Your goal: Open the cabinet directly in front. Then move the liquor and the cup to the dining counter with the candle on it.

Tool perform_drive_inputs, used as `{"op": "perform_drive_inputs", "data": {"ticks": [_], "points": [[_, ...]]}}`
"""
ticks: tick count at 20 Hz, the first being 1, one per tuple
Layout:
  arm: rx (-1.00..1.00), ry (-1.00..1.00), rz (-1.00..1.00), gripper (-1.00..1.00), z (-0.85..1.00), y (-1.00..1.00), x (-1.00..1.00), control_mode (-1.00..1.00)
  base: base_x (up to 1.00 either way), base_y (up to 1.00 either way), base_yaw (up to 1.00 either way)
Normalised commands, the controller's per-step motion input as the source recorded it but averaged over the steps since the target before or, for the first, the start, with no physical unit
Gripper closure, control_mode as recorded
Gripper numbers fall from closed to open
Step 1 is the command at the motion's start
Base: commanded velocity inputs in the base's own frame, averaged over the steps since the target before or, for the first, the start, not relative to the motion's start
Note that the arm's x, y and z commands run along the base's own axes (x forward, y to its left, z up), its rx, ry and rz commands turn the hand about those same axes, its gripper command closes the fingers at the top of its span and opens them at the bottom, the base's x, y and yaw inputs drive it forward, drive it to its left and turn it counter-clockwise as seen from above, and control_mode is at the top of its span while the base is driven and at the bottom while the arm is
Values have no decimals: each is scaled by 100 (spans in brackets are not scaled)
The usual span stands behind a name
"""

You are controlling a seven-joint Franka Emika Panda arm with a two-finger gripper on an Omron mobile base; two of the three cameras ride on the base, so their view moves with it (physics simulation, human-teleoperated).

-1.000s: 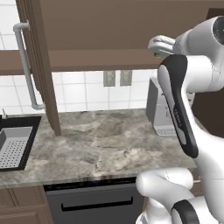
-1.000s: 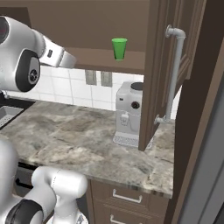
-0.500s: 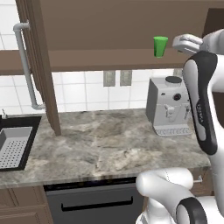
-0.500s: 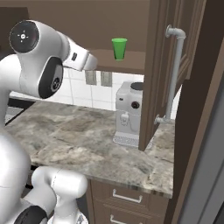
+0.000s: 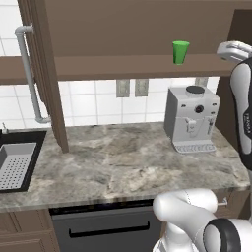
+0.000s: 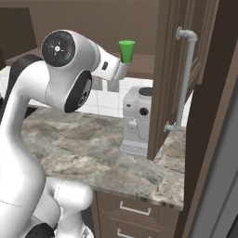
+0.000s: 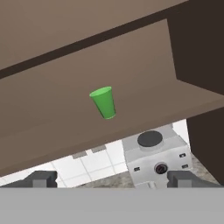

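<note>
The cabinet stands open, its left door (image 5: 43, 74) and right door (image 6: 173, 79) swung wide. On its bare shelf (image 5: 123, 66) the green cup (image 5: 180, 51) stands upright and alone, also seen as the cup (image 6: 126, 51) and the cup (image 7: 103, 102). My gripper (image 7: 113, 179) is open with nothing between its fingers, and it hangs in front of the shelf and below the cup, well short of it. The white hand (image 5: 236, 50) sits to the cup's right at shelf height. The liquor, the dining counter and the candle are out of view.
A grey coffee machine (image 5: 192, 120) stands on the marbled counter (image 5: 113, 167) right under the cup. A black sink (image 5: 17, 165) lies at the counter's left end. The open right door's long bar handle (image 6: 186, 79) juts out beside the arm.
The arm has swung right across the cabinet opening, so the hand no longer covers the cup in the left base view. The gripper stays open. The cup has not moved.
</note>
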Motion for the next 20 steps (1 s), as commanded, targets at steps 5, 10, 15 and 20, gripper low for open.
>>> {"op": "perform_drive_inputs", "data": {"ticks": [5,10,15,20], "points": [[0,0,0,-100,0,0,14,-100,0,0,0],[0,0,0,-100,0,0,18,-100,0,0,0],[0,0,0,-100,0,0,29,-100,0,0,0],[0,0,0,-100,0,0,37,-100,0,0,0]]}}
